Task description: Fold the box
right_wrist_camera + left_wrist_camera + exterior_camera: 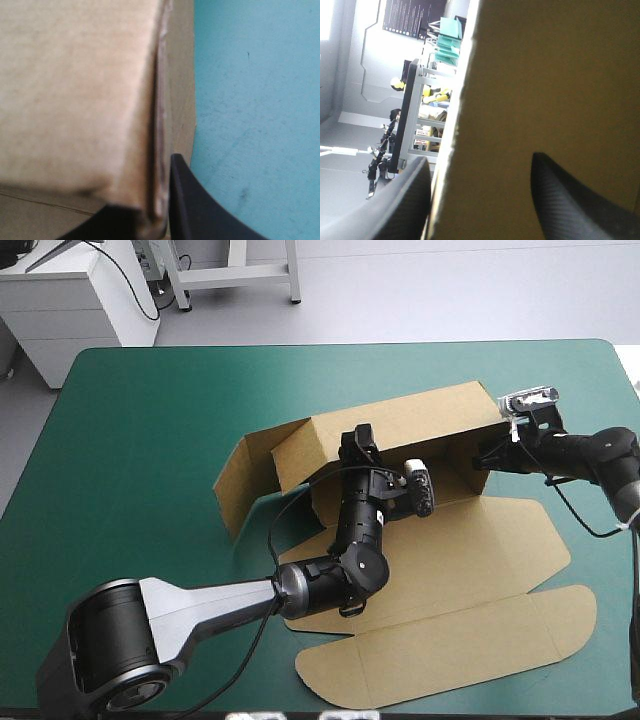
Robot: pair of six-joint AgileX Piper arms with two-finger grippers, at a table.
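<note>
On the teal-green cover (150, 440), the left gripper (479, 165) stands parted in front of a wall of the box (420, 420); the right gripper (161, 200) clamps another wall's edge.

Fingertips lost behind board at one end!

In the high view the left gripper (361, 437) sits toward 11 o'clock of the box (400, 425), and its tips are in sight in front of the raised wall. Up close, that wall fills the wide gap between its fingers (395, 210) and hides whatever lies ahead. At the wall's 3 o'clock end the right gripper (157, 192) pinches the board. One of its fingers (110, 225) is almost wholly buried under the sheet, and the board edge is a blur. The left arm covers part of the box floor.
</note>
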